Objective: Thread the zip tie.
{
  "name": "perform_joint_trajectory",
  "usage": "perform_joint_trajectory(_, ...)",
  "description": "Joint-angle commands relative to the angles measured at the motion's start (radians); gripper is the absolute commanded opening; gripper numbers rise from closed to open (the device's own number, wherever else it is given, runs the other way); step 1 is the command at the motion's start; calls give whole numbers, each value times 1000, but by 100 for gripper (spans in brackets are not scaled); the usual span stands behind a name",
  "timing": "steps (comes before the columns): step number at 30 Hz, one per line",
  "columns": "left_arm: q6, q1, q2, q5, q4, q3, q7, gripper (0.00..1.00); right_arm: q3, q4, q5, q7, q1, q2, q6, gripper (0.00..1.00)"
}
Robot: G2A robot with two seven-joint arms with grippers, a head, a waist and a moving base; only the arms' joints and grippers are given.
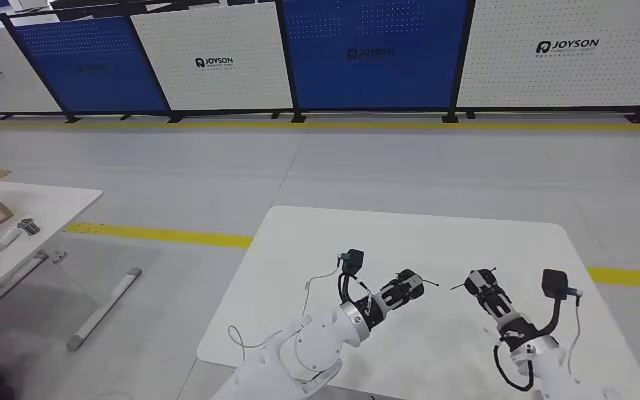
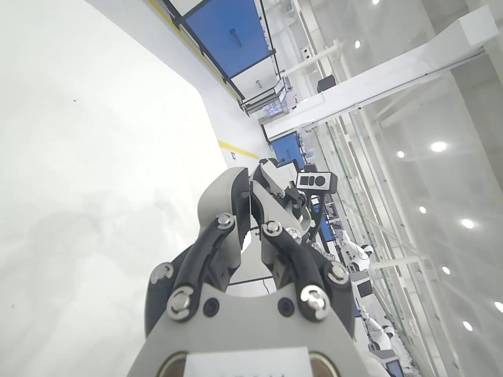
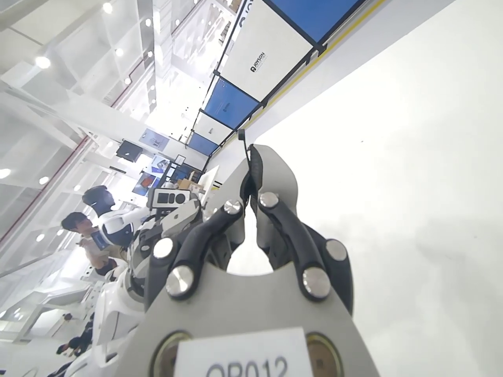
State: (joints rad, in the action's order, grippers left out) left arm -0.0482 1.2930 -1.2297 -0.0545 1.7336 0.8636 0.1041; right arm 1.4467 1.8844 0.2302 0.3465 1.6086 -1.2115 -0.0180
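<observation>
Above the table (image 1: 330, 250), tips near each other, the right gripper (image 3: 250, 154) clamps the zip tie (image 3: 241, 135), its head jutting out, while the left gripper (image 1: 412, 283) is pinched shut on a black strand (image 1: 430, 283).

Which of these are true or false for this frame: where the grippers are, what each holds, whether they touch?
1. The left gripper and right gripper are both over the white table. True.
2. The right gripper's jaws are shut on a black zip tie. True.
3. The zip tie lies flat on the table. False: the right gripper holds it.
4. The left gripper's jaws are wide open. False: they are closed, with a thin black strip sticking out.
5. The two grippers touch. False: a gap separates them.
</observation>
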Motion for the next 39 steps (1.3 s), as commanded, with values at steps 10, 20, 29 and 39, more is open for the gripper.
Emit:
perform_joint_trajectory(10, 0, 0, 0, 0, 0, 0, 0, 0, -3, -3, -2, -18, 0, -1, 10, 0)
perform_joint_trajectory(20, 0, 0, 0, 0, 0, 0, 0, 0, 17, -41, -35, 47, -11, 7, 217, 0)
perform_joint_trajectory(29, 0, 0, 0, 0, 0, 0, 0, 0, 6, -40, 73, -43, 1, 6, 275, 0)
perform_joint_trajectory(39, 0, 0, 0, 0, 0, 0, 0, 0, -26, -46, 180, -107, -2, 3, 251, 0)
